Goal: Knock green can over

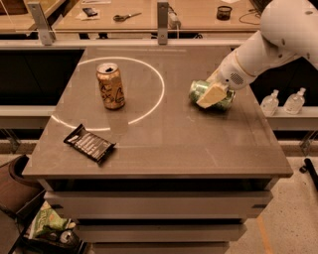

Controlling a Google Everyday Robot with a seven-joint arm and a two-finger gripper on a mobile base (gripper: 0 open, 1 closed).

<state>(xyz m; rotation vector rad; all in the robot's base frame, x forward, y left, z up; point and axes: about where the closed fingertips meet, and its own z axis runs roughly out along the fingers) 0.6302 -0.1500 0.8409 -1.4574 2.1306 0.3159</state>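
At the floor, lower left, below the surface's near edge, I log a crumpled green bag [47, 224].

1. Surface [174, 149]: grey top, marked with a white ring [162, 89] on its left half.
2. Dark snack wrapper [89, 144]: lying flat near the front left corner, just outside the ring.
3. Gold can [110, 86]: upright inside the ring, top opened, well apart from the wrapper.
4. Green can [198, 91]: right of the ring, towards the surface's right edge. It seems to lie on its side, one end facing left. The ring's line runs between it and the gold can, and the two are well apart.
5. Hand [211, 96]: resting over the green can and touching it, at the end of the white arm [278, 34] that reaches in from the upper right. I cannot tell whether it is apart or clamped on the can.
6. Two small clear bottles [271, 102]: on the ledge just beyond the right edge.
7. Back bench: scissors [122, 17] and a black cup [224, 12].
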